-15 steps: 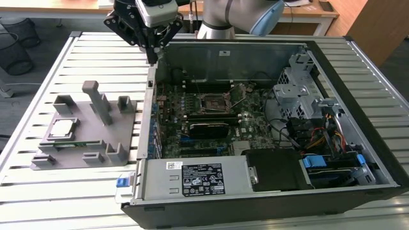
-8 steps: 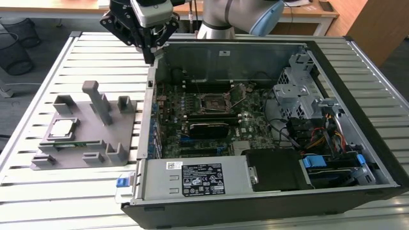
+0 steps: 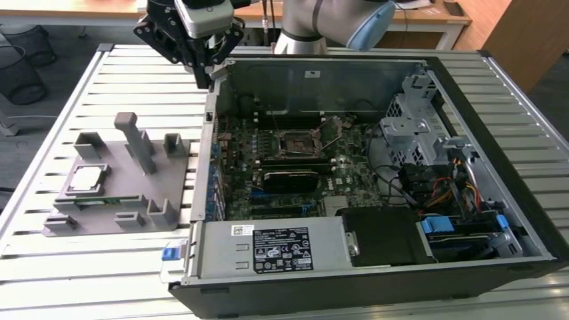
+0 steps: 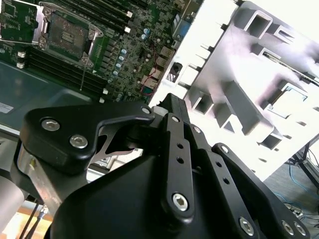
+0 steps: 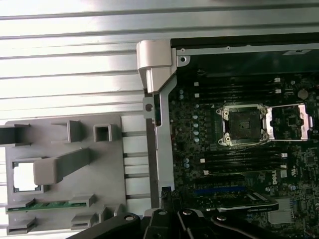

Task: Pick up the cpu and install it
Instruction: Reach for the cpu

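The pincer (image 3: 206, 75) is being held above the far corner of the computer case (image 3: 374, 293), at about 11 o'clock in the exterior view. It is together. The cpu (image 3: 86, 179) is being kept in the grey holder (image 3: 133, 200), at about 8 o'clock from the pincer and well apart from it.

A slatted metal table (image 3: 53, 267) stands on grey floor (image 3: 40, 117) beside black wire bins (image 3: 18, 70).
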`<control>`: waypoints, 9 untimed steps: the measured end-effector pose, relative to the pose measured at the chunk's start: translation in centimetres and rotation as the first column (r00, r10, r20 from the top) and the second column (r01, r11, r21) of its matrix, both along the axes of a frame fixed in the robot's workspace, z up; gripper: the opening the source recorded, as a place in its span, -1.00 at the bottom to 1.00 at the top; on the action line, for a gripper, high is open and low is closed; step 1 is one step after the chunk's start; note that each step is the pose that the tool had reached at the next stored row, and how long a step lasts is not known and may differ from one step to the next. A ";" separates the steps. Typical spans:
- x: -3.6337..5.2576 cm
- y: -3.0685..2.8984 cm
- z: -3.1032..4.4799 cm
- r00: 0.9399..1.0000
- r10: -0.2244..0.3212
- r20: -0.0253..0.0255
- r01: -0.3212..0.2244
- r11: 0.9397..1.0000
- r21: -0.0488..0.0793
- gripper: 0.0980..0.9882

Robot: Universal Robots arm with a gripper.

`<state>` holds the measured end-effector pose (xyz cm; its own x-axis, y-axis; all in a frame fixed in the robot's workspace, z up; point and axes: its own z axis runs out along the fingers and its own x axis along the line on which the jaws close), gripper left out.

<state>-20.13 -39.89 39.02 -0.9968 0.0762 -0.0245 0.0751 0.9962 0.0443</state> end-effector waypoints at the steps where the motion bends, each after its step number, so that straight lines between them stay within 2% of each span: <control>1: -0.07 0.00 0.00 1.000 0.000 0.000 0.000 1.000 0.000 -0.98; 9: -0.68 0.00 -0.02 1.000 0.000 0.000 0.000 1.000 0.000 -0.98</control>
